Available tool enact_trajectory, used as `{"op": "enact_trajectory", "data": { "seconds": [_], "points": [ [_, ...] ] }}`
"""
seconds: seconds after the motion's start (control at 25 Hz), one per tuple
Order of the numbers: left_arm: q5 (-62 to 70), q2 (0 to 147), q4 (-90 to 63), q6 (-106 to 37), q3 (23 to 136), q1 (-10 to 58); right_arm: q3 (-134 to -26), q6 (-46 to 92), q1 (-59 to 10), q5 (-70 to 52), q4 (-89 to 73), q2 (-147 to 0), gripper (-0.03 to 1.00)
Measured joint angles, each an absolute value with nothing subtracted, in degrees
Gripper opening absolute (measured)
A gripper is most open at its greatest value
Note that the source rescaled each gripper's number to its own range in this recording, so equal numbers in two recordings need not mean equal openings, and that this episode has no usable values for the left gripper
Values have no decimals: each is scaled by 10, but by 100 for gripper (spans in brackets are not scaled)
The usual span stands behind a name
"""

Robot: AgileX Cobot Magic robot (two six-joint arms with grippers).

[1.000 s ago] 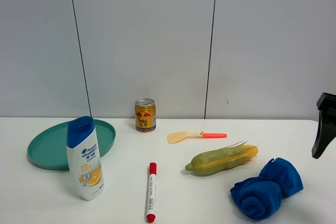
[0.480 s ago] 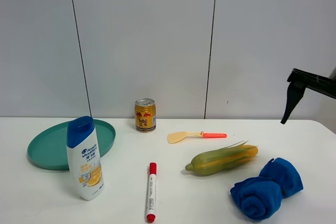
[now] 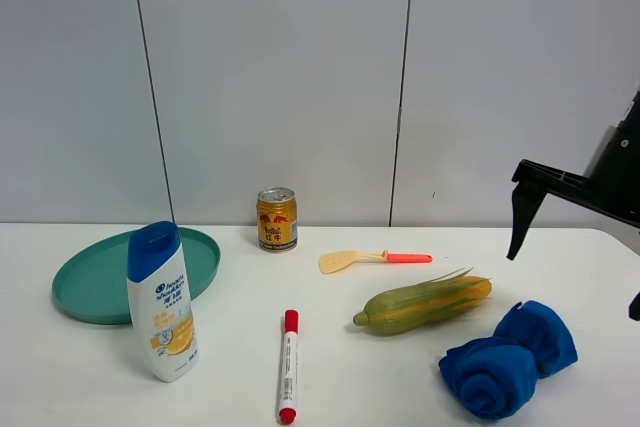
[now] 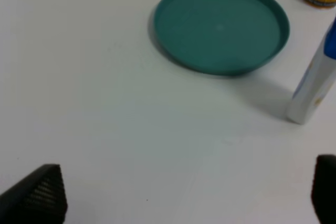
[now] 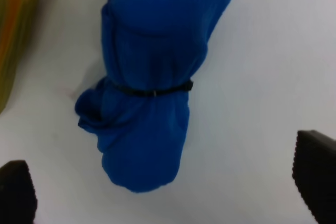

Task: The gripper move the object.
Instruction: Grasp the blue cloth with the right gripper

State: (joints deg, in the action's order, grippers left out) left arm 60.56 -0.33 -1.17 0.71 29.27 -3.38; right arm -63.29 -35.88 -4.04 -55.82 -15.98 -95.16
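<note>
The left gripper [image 4: 182, 191] hung over the bare white counter [image 4: 105, 103] near the round teal plastic plate [image 4: 220, 24]. Its fingers [image 4: 39, 195] were spread wide and empty, probably parked clear of the work. Past the white shampoo bottle with a blue cap [image 3: 160, 302] and the green-husked corn cob [image 3: 425, 305], the rolled blue cloth bundle [image 3: 510, 357] lay at the counter's front right, near the cob. It looked soft and plump, cinched by a thin dark band [image 5: 152, 90]. The right gripper [image 5: 167, 182] hovered above it with fingers [image 5: 315, 171] released, one on either side. That alignment suggested the cloth was the object to be moved.
</note>
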Motion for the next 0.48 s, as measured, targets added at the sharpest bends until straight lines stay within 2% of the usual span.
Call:
{"op": "enact_trajectory", "data": {
  "seconds": [0.48],
  "points": [
    [606,-3,-12,7,293,-34,-633,-392,-46,-560,-149,-990,100]
  ]
}}
